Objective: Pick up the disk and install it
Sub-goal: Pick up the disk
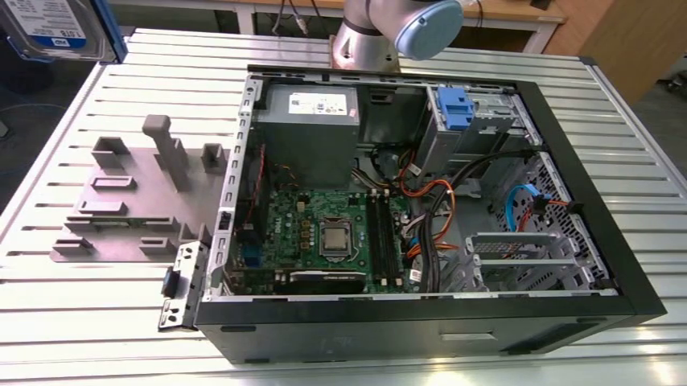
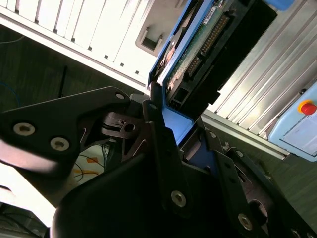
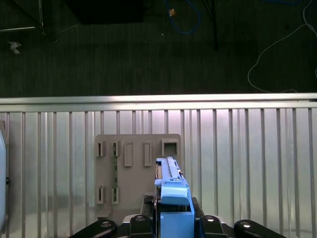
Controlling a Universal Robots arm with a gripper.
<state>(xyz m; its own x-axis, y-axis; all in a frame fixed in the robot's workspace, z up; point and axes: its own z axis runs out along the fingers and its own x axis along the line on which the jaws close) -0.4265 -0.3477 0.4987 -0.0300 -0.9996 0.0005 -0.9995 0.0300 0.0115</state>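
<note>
Pickup's done: the black gripper (image 2: 181, 126) is pinching the flat silver hard drive (image 1: 51, 28) by its blue plastic carrier (image 3: 173, 198), aloft at ten o'clock from the open black computer case (image 1: 429, 326) on the slatted metal tabletop (image 1: 96, 338) in the exterior view, installation still undone.

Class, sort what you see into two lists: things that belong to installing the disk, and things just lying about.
Belongs to the job: disk, clamped in the gripper; open computer case.
Just lying about: grey fixture plate on the table; power supply and blue latch inside the case.
</note>
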